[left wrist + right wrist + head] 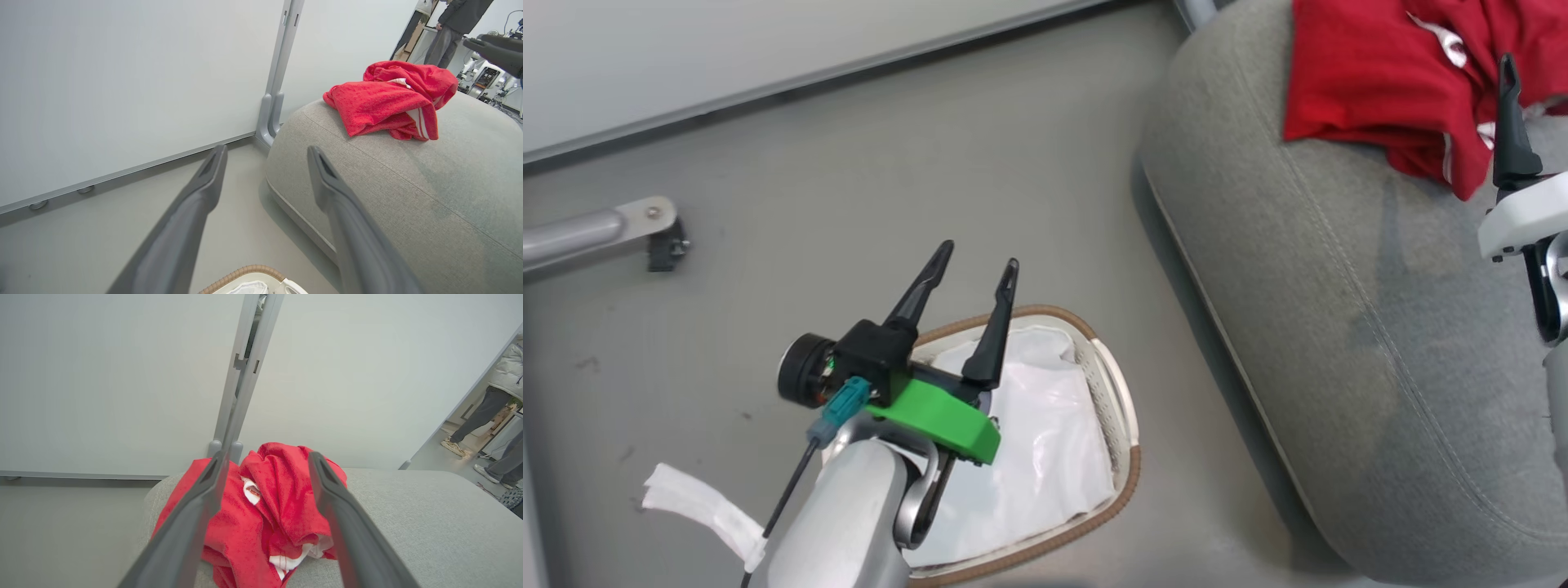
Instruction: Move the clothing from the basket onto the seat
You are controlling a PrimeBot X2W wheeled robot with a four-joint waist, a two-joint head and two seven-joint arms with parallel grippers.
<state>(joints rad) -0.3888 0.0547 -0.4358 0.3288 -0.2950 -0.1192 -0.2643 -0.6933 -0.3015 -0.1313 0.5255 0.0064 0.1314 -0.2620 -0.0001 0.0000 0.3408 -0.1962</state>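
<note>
The head view looks down from above; both wrist views face the clothing (273,490) on the seat (408,522).

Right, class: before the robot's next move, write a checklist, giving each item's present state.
1. Red shirts with white stripe trim lying on grey woven-fabric sofa: ok.
2. Right tool open, gripping nothing: ok.
3. Left tool open, empty, above oval white perforated plastic basket with brown woven rim: ok.
4. Basket free of red clothing: cannot tell; white lining visible, left arm hides part.
</note>
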